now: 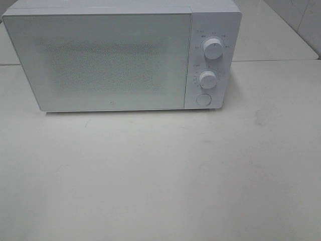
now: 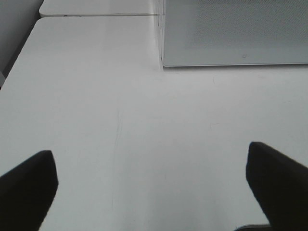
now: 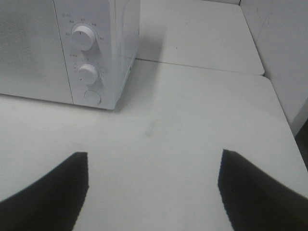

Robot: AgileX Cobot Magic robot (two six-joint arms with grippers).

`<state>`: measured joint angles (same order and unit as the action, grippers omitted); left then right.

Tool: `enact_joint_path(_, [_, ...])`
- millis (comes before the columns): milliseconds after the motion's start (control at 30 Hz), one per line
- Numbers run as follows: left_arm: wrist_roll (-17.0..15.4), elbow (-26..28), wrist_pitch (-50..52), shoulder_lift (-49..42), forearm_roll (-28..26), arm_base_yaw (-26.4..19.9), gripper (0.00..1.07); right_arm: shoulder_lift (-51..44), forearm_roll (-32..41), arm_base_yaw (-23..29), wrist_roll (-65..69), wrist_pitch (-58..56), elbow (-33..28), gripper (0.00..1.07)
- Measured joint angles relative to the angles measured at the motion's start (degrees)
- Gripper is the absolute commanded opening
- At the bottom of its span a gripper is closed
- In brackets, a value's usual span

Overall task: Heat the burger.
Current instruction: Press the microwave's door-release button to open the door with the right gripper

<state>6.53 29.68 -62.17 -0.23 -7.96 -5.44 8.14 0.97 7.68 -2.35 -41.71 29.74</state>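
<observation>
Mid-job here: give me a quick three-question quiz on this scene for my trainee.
1. True or false: the microwave stands open.
2. How many knobs sit above the button? A) one B) two C) three
3. Fill in: the left gripper and right gripper are both ____, holding nothing.
Key: 1 false; 2 B; 3 open.
</observation>
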Motion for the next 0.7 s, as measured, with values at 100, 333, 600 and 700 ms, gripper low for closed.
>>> enact_joint_path(100, [0.0, 0.0, 0.0, 0.0, 0.0, 0.0, 1.01, 3.3, 0.0, 0.0, 0.0, 4.8, 0.0, 0.75])
enact_joint_path(333, [0.0, 0.0, 0.0, 0.0, 0.0, 0.0, 1.01, 10.1, 0.0, 0.0, 0.2, 12.8, 0.0, 0.75])
enact_joint_path(600, [0.0, 0.0, 0.0, 0.0, 0.0, 0.0, 1.01, 21.9, 0.0, 0.0, 0.2, 23.8, 0.0, 0.75])
enact_joint_path(700, [0.0, 0.0, 0.0, 0.0, 0.0, 0.0, 1.01, 25.2, 0.0, 0.0, 0.2, 27.4, 0.0, 0.75])
